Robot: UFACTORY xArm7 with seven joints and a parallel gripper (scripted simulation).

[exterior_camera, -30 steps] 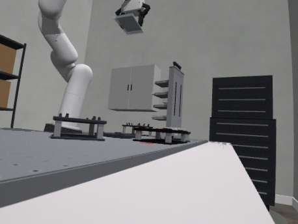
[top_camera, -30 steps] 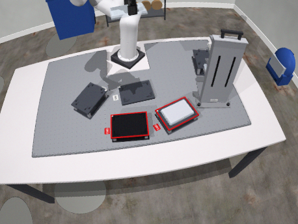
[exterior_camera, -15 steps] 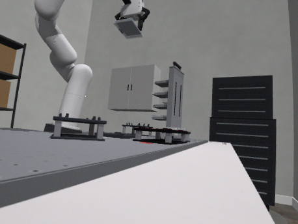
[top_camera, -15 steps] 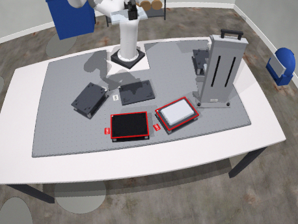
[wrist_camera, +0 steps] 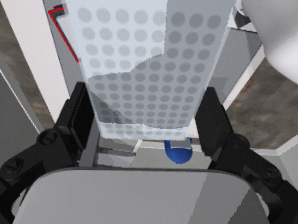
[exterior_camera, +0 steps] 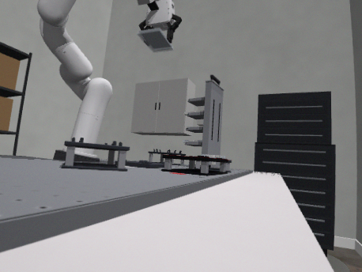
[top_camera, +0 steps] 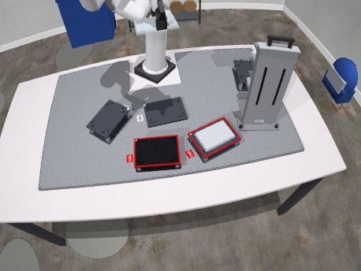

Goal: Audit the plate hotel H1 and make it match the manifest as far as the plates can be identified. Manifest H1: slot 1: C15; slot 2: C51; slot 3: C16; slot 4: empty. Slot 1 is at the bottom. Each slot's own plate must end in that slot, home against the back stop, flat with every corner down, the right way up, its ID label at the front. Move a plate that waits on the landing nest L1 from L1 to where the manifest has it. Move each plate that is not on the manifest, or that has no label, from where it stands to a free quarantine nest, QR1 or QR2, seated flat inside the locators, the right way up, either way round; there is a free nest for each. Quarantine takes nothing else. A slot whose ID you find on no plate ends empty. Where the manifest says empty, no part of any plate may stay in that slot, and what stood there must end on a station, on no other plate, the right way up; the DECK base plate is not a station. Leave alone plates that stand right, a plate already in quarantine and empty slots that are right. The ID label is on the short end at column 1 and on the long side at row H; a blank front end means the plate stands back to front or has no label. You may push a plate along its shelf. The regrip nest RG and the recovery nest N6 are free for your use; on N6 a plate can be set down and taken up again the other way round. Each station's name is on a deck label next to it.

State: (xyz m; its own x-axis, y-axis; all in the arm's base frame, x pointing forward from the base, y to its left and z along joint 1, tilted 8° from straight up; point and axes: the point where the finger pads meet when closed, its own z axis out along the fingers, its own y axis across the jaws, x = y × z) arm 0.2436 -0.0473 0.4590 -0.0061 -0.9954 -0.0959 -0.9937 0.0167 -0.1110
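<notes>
While aloft, one plate (wrist_camera: 150, 70).

On the counter (top_camera: 118, 205) lies the deck plate (top_camera: 79, 165). The plate hotel (top_camera: 272, 84) stands at its right; the arm's base (top_camera: 167, 72) sits at the back. Two framed nests (top_camera: 157, 151) (top_camera: 214, 138) lie side by side in front, the right one bearing a plate (top_camera: 213, 135). High above the base, the gripper (exterior_camera: 158, 29) holds another plate (exterior_camera: 156, 39).

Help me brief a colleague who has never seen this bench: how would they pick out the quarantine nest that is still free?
Start at the tall grey plate hotel on the right of the deck. Two red-outlined nests lie to the left of it. The nearer one carries a white plate; the free nest, further left, shows only a black surface.
</notes>
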